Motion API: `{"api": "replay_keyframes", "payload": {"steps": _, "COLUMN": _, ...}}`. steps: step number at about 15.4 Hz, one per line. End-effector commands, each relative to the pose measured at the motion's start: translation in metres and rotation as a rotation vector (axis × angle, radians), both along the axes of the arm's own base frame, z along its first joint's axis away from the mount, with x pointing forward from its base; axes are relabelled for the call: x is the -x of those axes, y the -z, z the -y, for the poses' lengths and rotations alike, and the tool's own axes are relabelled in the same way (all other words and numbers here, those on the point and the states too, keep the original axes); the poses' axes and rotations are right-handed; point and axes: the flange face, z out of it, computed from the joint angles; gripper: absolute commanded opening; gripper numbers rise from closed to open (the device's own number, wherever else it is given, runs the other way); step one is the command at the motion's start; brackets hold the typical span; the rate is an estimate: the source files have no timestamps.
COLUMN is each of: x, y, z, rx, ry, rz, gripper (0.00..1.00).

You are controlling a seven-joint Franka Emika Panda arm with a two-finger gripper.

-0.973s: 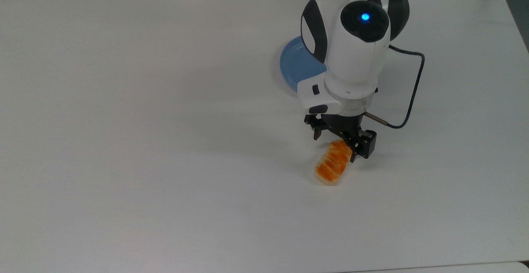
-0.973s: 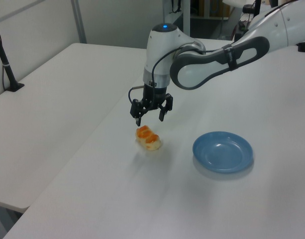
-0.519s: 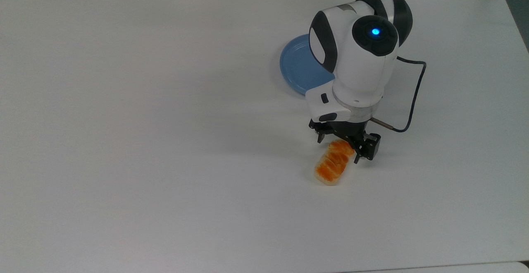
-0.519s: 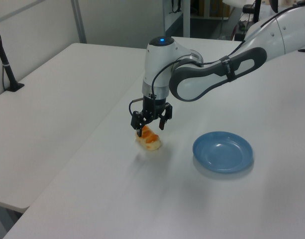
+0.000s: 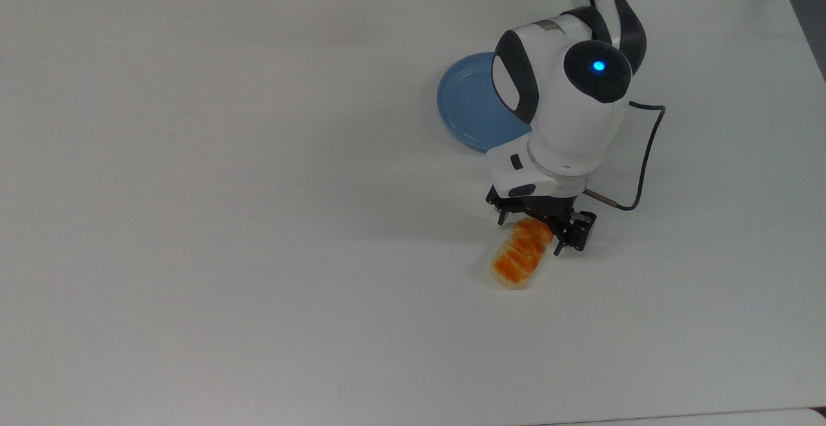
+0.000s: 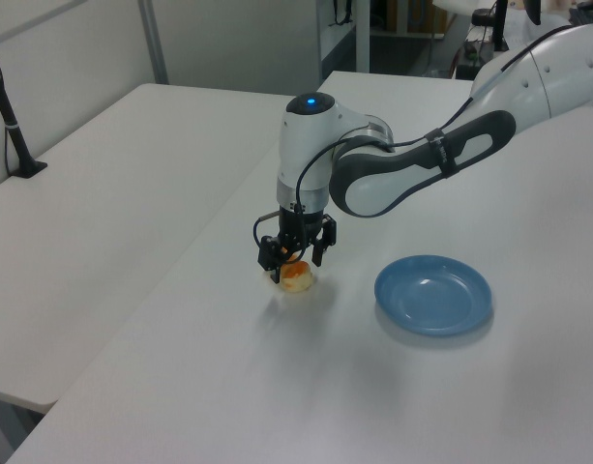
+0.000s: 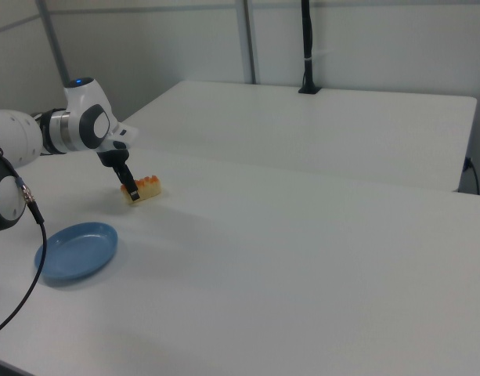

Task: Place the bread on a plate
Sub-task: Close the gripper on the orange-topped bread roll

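Orange-glazed bread point(image 5: 519, 255): lying flat on the white table point(image 5: 226, 187), well apart from the plate, one end sitting between my fingers.
Gripper point(image 5: 539, 227): I am straddling that end, jaws apart, not yet clamped, judging this the grasp approach.
Blue plate point(image 5: 466, 100): waiting bare, partly under the arm in the top view.
Room: open tabletop between bread and plate; table edges far off.

The bread point(image 5: 519, 257) is showing an orange-brown ridged top over pale cream sides. The plate point(image 5: 468, 100) is showing plain light blue. The gripper point(image 5: 534, 232) is showing black beside the bread, under a white and dark grey arm point(image 5: 568, 103) glowing with a blue light. The table point(image 5: 258, 219) is showing white.
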Motion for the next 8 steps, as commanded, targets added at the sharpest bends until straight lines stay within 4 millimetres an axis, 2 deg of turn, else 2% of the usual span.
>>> {"api": "replay_keyframes", "payload": {"steps": 1, "x": -0.0028, "y": -0.0009, "z": -0.0048, "rx": 0.014, "ry": -0.018, "rz": 0.026, "gripper": 0.72}}
{"api": "replay_keyframes", "payload": {"steps": 2, "x": -0.0029, "y": -0.0022, "z": -0.0050, "rx": 0.011, "ry": -0.016, "rz": 0.029, "gripper": 0.65}}
{"api": "replay_keyframes", "payload": {"steps": 3, "x": -0.0029, "y": -0.0023, "z": -0.0049, "rx": 0.013, "ry": -0.016, "rz": 0.029, "gripper": 0.63}}
{"api": "replay_keyframes", "payload": {"steps": 4, "x": -0.0033, "y": -0.0011, "z": -0.0038, "rx": 0.013, "ry": -0.015, "rz": 0.028, "gripper": 0.52}}
{"api": "replay_keyframes", "payload": {"steps": 6, "x": -0.0029, "y": -0.0023, "z": -0.0050, "rx": 0.011, "ry": -0.016, "rz": 0.029, "gripper": 0.44}}
{"api": "replay_keyframes", "payload": {"steps": 8, "x": -0.0030, "y": -0.0022, "z": -0.0046, "rx": 0.010, "ry": -0.015, "rz": 0.028, "gripper": 0.30}}
